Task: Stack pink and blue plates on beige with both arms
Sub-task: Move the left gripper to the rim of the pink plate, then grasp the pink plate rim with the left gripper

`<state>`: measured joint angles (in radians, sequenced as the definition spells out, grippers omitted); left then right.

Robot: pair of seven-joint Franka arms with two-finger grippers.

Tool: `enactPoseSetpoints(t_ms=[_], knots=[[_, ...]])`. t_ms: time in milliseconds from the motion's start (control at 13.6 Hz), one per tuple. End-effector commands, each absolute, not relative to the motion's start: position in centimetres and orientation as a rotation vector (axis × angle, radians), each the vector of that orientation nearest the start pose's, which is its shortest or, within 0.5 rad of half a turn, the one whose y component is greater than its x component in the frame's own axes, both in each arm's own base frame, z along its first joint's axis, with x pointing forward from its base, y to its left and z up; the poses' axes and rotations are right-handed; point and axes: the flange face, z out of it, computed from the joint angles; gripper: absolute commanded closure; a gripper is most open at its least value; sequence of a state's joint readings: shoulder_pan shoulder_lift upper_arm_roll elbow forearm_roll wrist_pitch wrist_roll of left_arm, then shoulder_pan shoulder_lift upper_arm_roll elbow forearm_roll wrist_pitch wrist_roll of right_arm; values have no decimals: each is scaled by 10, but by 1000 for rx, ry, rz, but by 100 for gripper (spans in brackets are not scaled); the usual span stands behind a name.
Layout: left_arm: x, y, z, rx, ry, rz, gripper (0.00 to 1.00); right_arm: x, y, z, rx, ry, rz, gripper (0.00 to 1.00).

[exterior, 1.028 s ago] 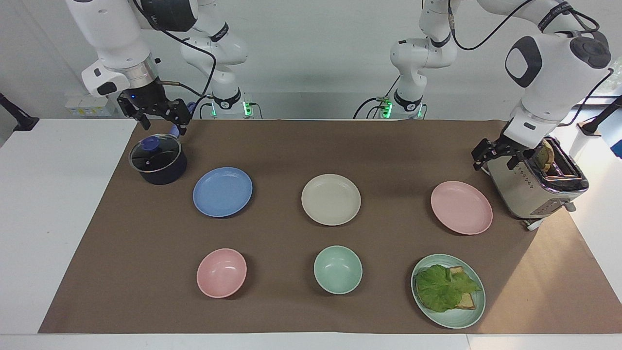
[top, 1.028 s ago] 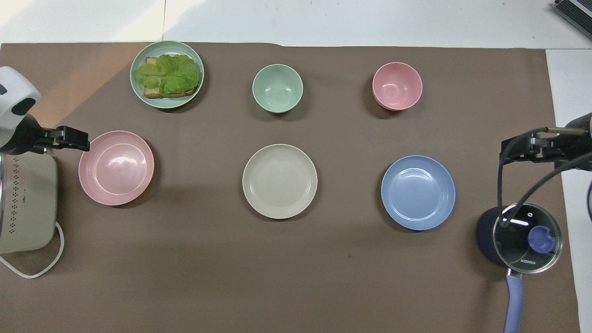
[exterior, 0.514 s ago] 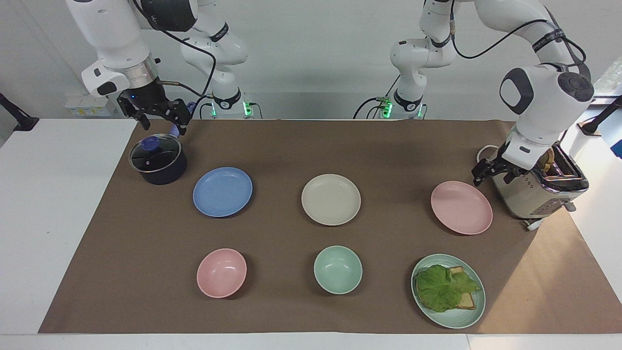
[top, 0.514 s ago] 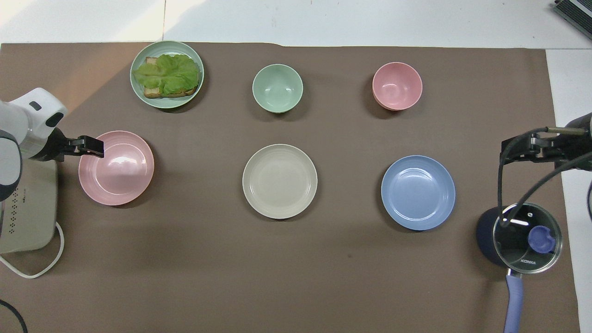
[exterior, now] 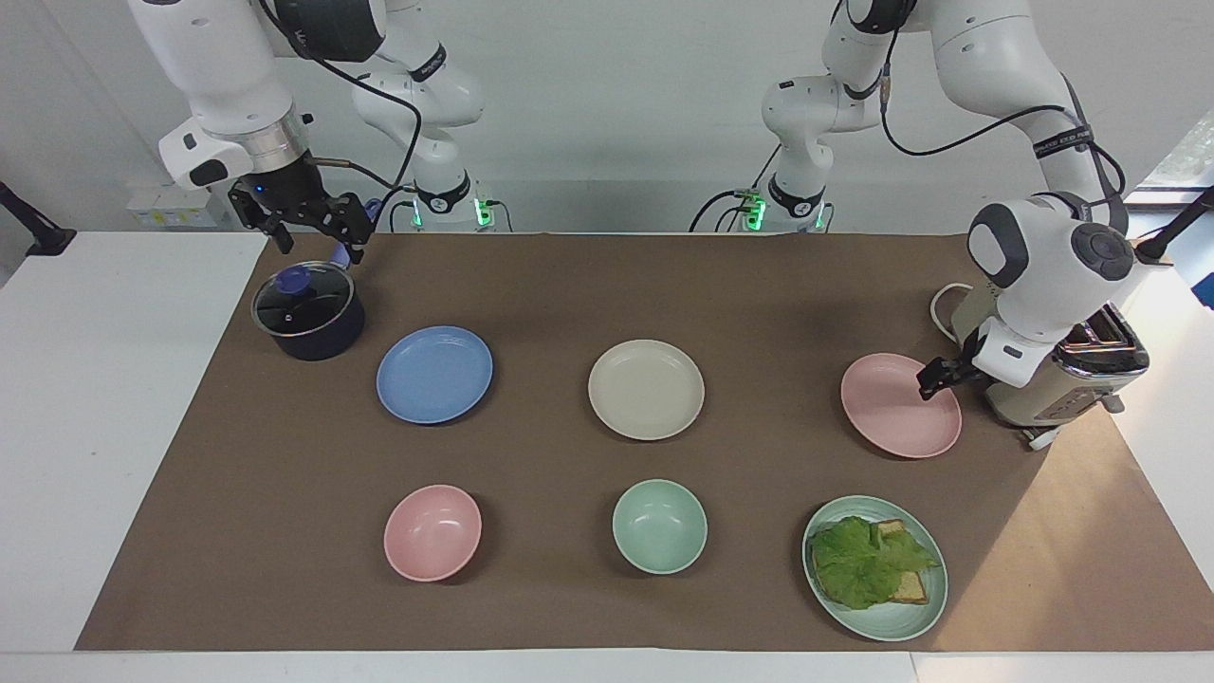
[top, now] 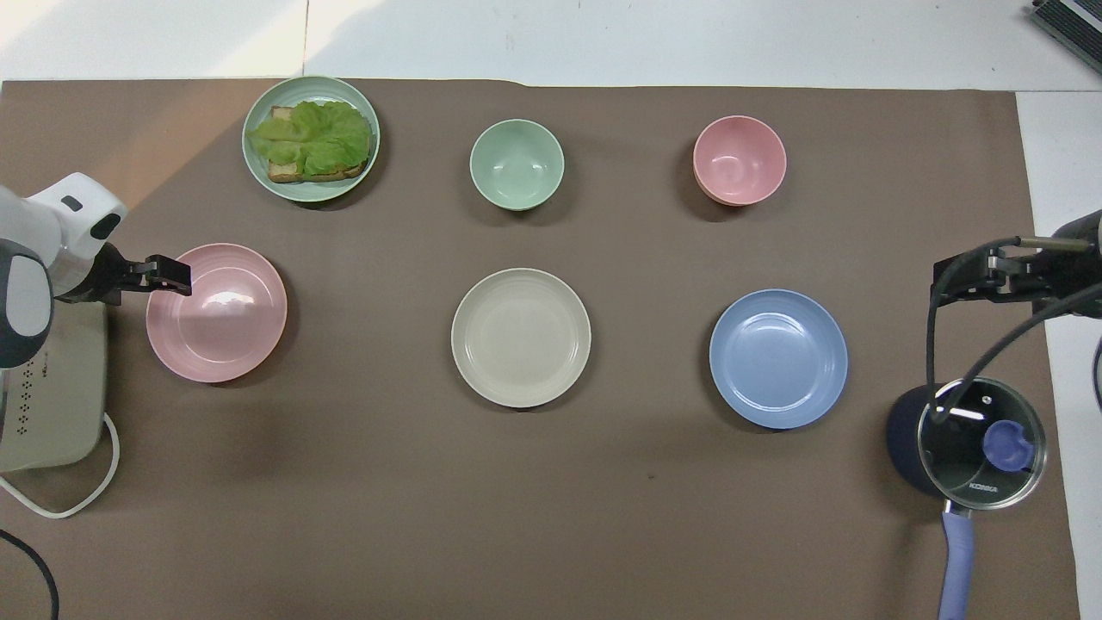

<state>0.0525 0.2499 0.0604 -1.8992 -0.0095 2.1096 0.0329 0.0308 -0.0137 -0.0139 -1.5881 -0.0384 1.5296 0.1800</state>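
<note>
The pale pink plate [exterior: 896, 417] [top: 219, 327] lies toward the left arm's end of the table, next to the toaster. The cream-beige plate [exterior: 646, 390] [top: 521, 337] sits in the middle, and the blue plate [exterior: 434, 375] [top: 778, 358] lies toward the right arm's end. My left gripper [exterior: 931, 381] [top: 176, 275] is open and low at the pink plate's rim on the toaster side; whether it touches the rim I cannot tell. My right gripper [exterior: 319, 243] [top: 964, 280] hangs open and empty high up beside the dark pot, apart from the blue plate.
A steel toaster [exterior: 1062, 394] [top: 52, 405] stands beside the pink plate under the left wrist. A lidded dark pot [exterior: 308, 313] sits by the blue plate. Farther from the robots lie a pink bowl [exterior: 432, 532], a mint bowl [exterior: 659, 526] and a mint plate [exterior: 887, 631] with a sandwich.
The left arm has swung down from beside the toaster, bringing its gripper to the pink plate's rim. The right arm has not moved, and no plate has shifted.
</note>
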Motion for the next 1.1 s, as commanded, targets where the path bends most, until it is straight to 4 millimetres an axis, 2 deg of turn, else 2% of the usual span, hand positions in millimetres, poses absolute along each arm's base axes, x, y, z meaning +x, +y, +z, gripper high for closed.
enactPoseSetpoints(t_ms=[0,73,294,514,661,734,1028], knots=[[597,79,343,-3123,-162,106,0,540,-1,621,-3153,235,61,0],[592,85,338,-3123,-181,128,0,540,-1,621,-3153,235,58,0],[582,86,311,-3122,-188,210,0,540,-1,621,-3153,233,61,0],[579,82,308,-3119,-193,251,0,540,-5,620,-3152,243,61,0],[577,83,308,-3118,-203,272,83,540,-5,620,-3152,243,61,0],[577,81,308,-3118,-198,272,100,540,-5,620,-3152,243,61,0],[578,78,310,-3118,-189,279,100,540,-5,620,-3152,243,61,0]])
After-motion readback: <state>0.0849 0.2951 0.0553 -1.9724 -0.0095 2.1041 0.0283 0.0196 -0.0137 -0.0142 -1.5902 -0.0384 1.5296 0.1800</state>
